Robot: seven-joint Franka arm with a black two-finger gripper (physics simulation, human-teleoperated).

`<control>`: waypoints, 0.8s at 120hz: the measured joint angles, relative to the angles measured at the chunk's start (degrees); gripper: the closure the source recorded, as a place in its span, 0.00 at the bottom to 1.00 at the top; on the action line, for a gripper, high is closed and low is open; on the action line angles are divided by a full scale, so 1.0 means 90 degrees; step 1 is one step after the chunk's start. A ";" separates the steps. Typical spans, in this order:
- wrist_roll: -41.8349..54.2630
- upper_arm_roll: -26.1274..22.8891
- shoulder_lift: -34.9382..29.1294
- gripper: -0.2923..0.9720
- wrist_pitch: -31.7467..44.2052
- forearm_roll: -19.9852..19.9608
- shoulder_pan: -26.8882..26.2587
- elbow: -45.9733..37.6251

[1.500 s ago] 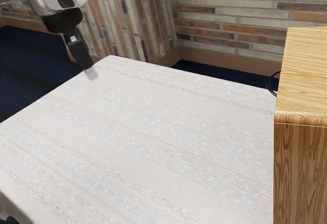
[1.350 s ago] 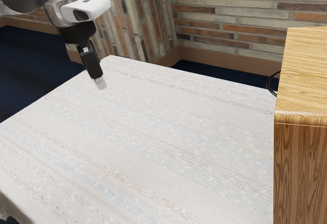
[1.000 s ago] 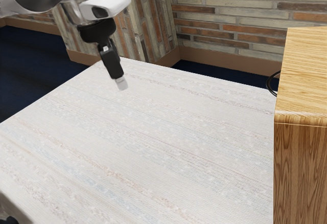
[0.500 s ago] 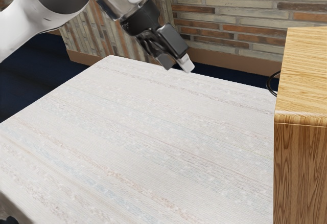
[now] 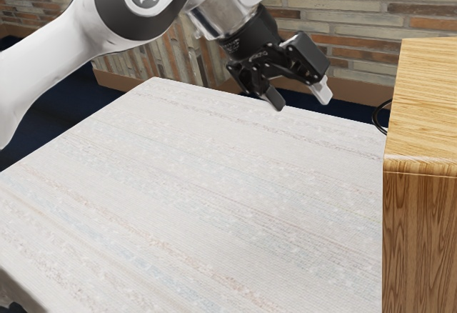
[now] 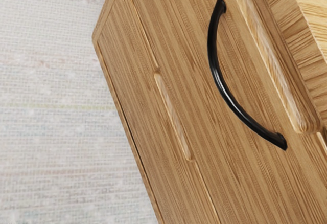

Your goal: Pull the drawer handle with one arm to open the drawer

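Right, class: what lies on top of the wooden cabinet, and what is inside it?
On the wooden cabinet, the visible part of the top is bare. Its inside is hidden behind its closed wooden front, which bears a black curved handle.

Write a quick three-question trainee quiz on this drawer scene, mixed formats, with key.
1. True or false: the pincer is shut on the drawer handle.
2. The drawer handle is: A) black and curved, B) a round silver knob, C) a straight wooden bar.
3. Fill in: the wooden cabinet stands at the exterior view's ____ side.
Key: 1 false, the pincer is open and apart from the drawer handle; 2 A; 3 right.
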 joint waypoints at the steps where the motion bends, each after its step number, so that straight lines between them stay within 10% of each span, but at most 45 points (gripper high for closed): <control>1: -0.0045 -0.0003 0.0014 0.23 0.0011 -0.0003 -0.0006 -0.0001; 34: -0.1121 0.0158 0.0131 0.23 0.0261 -0.0039 -0.0068 0.0012; 44: -0.1338 0.2063 0.0124 0.23 0.0296 -0.0151 -0.1748 0.0020; 55: -0.1506 0.2777 0.0127 0.23 0.0323 -0.0464 -0.2222 0.0024; 96: -0.1260 0.2864 0.0708 0.39 0.0649 -0.2910 -0.1624 0.0018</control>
